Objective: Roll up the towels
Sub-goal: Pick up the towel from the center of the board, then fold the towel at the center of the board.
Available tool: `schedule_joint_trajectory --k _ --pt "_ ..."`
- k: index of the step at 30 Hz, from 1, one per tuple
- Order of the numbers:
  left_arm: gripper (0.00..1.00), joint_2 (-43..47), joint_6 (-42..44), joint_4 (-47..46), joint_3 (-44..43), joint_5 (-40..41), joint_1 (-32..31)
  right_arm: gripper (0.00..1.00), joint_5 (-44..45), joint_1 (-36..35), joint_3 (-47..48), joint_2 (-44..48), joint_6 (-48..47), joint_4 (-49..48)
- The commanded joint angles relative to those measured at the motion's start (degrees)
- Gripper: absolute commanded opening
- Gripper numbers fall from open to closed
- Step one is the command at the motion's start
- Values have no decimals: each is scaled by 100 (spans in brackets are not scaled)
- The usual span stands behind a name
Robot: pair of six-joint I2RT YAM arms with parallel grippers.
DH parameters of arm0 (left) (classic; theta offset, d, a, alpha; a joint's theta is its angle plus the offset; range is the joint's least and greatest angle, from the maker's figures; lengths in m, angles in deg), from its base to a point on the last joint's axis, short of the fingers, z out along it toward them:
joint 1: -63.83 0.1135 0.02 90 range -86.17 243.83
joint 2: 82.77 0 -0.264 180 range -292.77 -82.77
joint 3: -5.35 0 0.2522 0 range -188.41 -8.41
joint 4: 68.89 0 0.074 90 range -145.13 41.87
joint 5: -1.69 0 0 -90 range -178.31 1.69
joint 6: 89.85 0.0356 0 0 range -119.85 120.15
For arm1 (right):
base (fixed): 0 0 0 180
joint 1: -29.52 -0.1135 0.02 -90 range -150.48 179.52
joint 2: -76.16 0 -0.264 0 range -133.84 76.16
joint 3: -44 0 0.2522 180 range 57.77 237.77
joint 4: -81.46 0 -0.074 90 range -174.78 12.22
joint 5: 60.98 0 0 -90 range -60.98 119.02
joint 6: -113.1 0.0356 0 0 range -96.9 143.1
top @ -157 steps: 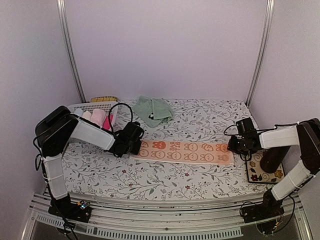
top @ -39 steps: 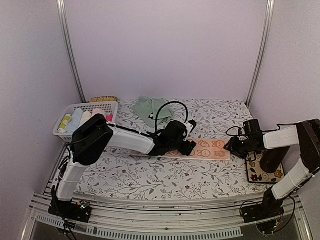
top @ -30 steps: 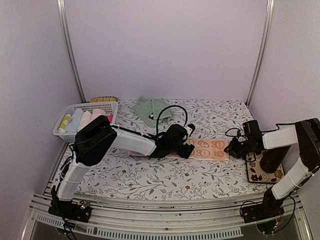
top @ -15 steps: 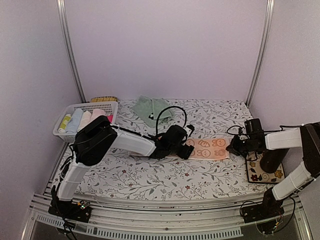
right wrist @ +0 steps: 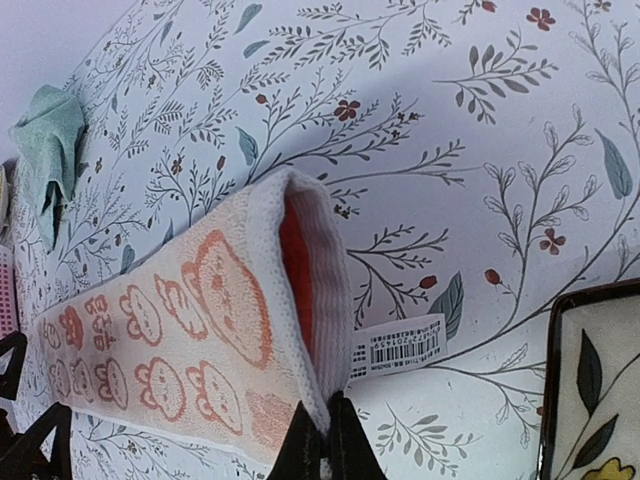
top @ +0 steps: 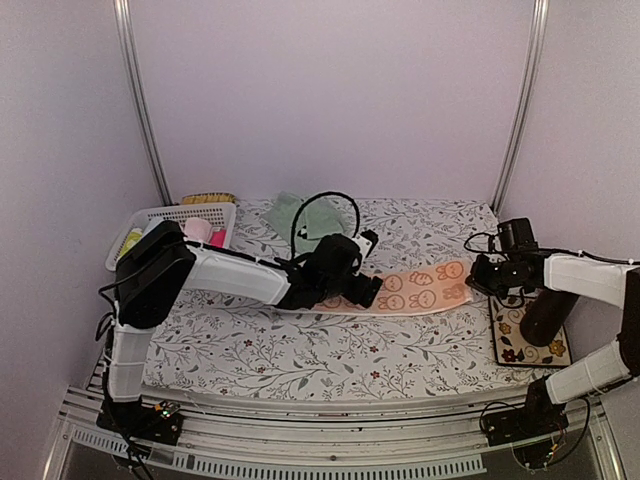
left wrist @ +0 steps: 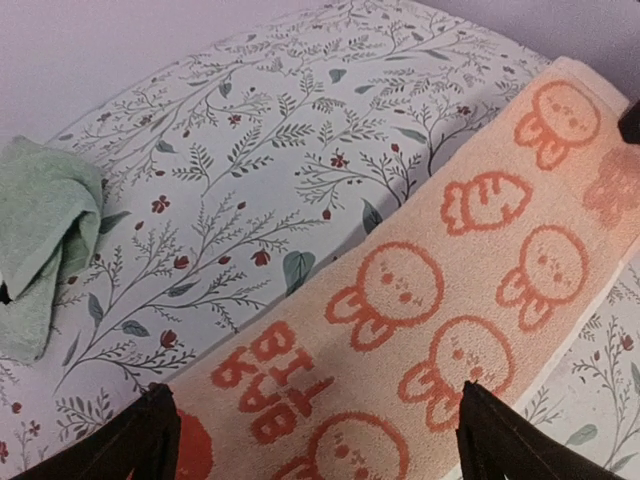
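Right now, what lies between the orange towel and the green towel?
Only the bare flowered table cover. The left wrist view shows it between the orange towel and the green towel.

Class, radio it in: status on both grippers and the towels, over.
Left gripper open over orange towel. Right gripper shut on its end, lifted. Towel not yet rolled. Green towel bunched at back, out of the way.

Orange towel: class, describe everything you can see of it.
The orange towel is a long terry strip printed with bunny faces and lettering, stretched across the floral tablecloth. The shut right hand pinches its right end up, showing a brighter underside and a barcode label. The open left hand hovers over its left part.
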Motion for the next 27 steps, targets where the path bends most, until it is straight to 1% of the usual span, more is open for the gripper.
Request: schedule_joint_trajectory --k 1,6,9,14,21,22,27 --pt "97 447 -13 -44 316 414 126 2 505 20 382 443 -327 642" --pt "97 615 -261 34 778 617 508 2 367 8 761 561 -536 974" --pt "97 684 -350 15 1077 730 688 2 232 -200 984 489 -554 987" --pt "97 823 -491 -31 1460 858 869 2 211 -969 1501 -41 -439 913" --pt "97 1172 -633 -139 2023 1012 1024 2 120 -1966 2510 -1119 -206 742" --pt "97 1383 -658 -163 2098 1059 1052 2 104 -2095 2639 -1268 -178 728" --pt "97 1743 -973 -125 2490 1268 1241 2 0 -2697 3273 -1928 -67 611"
